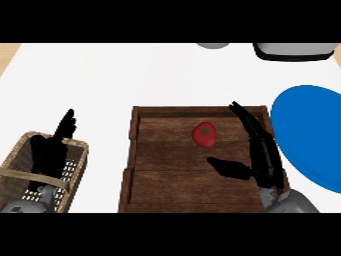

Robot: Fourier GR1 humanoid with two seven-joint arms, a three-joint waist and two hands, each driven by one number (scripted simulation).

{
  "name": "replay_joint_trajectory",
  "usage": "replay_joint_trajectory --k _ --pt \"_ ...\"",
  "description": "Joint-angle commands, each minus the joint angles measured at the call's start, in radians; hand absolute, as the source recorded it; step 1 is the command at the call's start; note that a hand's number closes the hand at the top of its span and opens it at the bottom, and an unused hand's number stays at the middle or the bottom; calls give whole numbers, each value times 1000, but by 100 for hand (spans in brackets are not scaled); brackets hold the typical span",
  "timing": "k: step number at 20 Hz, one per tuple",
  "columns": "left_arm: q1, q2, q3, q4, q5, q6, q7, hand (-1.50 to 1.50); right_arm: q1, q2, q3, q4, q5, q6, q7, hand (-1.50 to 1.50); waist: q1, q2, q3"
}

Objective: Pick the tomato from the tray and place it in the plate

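Observation:
A red tomato (205, 134) with a green stem spot lies in the upper middle of the brown wooden tray (158, 185). My right hand (261, 160) hovers over the tray's right side, open, fingers stretched toward the far right corner and thumb pointing left below the tomato. It is beside the tomato, not touching it. The blue plate (320, 140) sits just right of the tray, partly cut off by the view's edge. My left hand (51, 150) rests open at the left, fingers up, over the basket.
A wicker basket (10, 175) with a handle stands at the lower left under my left hand. A dark-rimmed grey appliance (295, 51) and a small grey object (213, 45) sit at the counter's far edge. White counter spreads behind the tray.

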Motion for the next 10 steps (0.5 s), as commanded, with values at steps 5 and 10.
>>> replay_joint_trajectory --k 5,10 --pt "4 -32 -17 21 -4 -7 21 0 -180 -112 54 -119 166 357 496 -150 0 3 -9" --pt "-24 -33 -4 -19 -10 8 75 0 -253 -87 63 -125 40 607 657 -150 8 6 -5"
